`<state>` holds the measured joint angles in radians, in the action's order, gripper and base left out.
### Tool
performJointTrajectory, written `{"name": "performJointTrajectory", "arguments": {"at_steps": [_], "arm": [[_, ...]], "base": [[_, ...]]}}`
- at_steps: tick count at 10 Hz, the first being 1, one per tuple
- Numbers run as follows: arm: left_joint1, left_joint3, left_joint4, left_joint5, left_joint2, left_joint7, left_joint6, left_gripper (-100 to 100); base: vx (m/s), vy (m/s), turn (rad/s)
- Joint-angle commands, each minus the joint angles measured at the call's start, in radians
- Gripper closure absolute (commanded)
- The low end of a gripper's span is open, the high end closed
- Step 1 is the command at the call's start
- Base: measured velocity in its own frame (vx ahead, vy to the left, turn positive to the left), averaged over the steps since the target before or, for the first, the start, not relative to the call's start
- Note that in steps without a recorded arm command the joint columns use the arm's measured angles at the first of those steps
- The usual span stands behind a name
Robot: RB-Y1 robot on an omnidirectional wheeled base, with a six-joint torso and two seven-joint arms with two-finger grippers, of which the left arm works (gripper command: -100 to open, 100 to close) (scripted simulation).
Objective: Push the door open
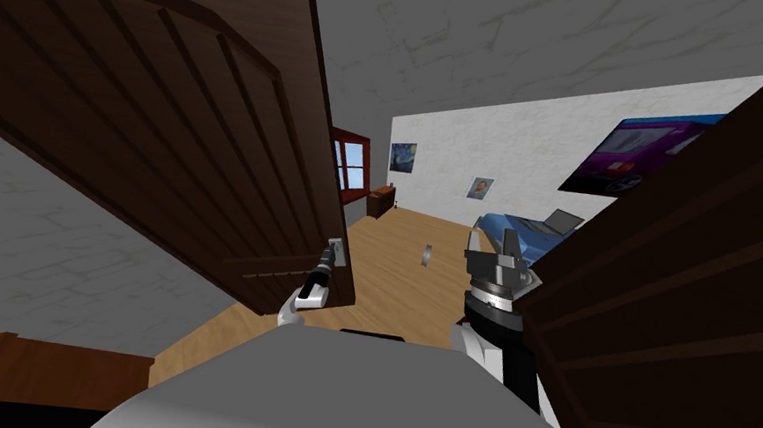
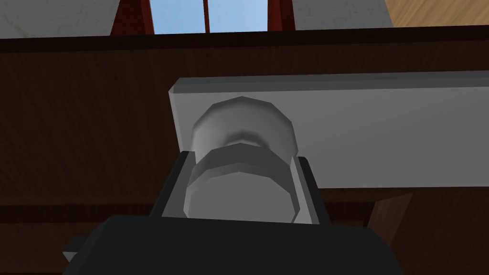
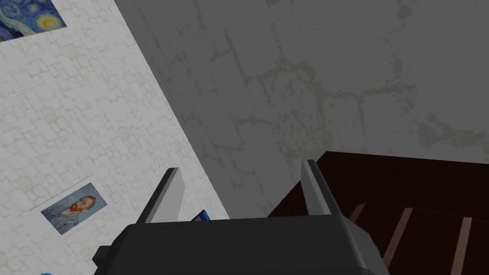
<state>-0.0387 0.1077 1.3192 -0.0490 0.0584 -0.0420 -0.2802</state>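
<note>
The dark brown door (image 1: 142, 111) stands on the left, swung aside so that the room's wooden floor (image 1: 400, 271) shows past its free edge. A grey plate (image 2: 382, 129) sits close to that free edge, and a round grey knob (image 2: 241, 143) juts from the plate. The left gripper (image 1: 329, 259) is at the knob: in the left wrist view its fingers (image 2: 302, 186) are drawn in against the knob's two sides, clamping it, and the door's dark face lies right behind. A red-framed window (image 1: 351, 164) shows beyond the door's edge.

To the right, past the open strip of floor, the right gripper (image 1: 494, 250) is held up in the air, apart from the door. Its fingers (image 3: 173, 191) stand spread wide with nothing between them. Just beside it on the far right rises a second dark slatted panel (image 1: 699, 302), close to that forearm.
</note>
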Motion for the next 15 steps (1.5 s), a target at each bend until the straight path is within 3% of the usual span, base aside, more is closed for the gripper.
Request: {"name": "performJointTrajectory", "arguments": {"at_steps": [1, 6, 11, 15], "arm": [[0.002, 0.028, 0.005, -0.004, 0.010, -0.001, -0.004, 100], [0.013, 0.091, -0.004, -0.012, -0.004, -0.012, -0.002, 100], [0.025, 0.156, -0.014, -0.021, -0.034, -0.024, 0.000, 100], [0.031, 0.190, -0.018, -0.025, -0.059, -0.030, 0.002, 100]], "base": [[0.095, -0.033, 0.040], [0.142, -0.073, 0.074], [0.175, -0.088, 0.092], [0.179, -0.072, 0.066]]}}
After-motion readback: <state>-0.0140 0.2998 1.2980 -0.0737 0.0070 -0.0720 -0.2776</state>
